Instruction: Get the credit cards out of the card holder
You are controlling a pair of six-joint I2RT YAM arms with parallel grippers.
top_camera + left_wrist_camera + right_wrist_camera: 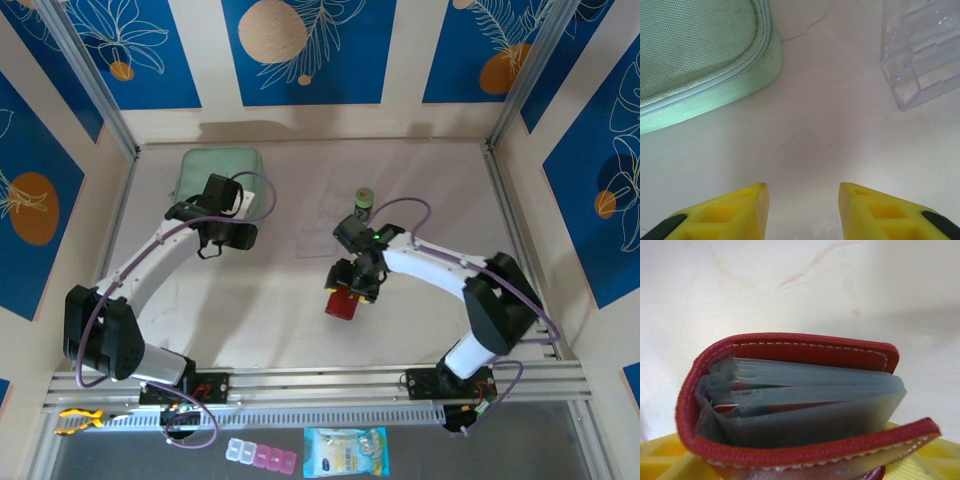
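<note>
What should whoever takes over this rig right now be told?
Left gripper: open, empty, hovering over the table between the large mint-green fabric pouch and the clear plastic tray.
Right gripper: at the small dark-red wallet-style card holder, yellow fingers either side of it; I cannot tell whether it is clamped.
Card holder: mid-table, part open, clear sleeves fanned toward the right wrist camera.
Done: holder reached and partly open.
Left: every card. A reddish edge between the sleeves may be one of the credit cards; the rest are hidden.
</note>
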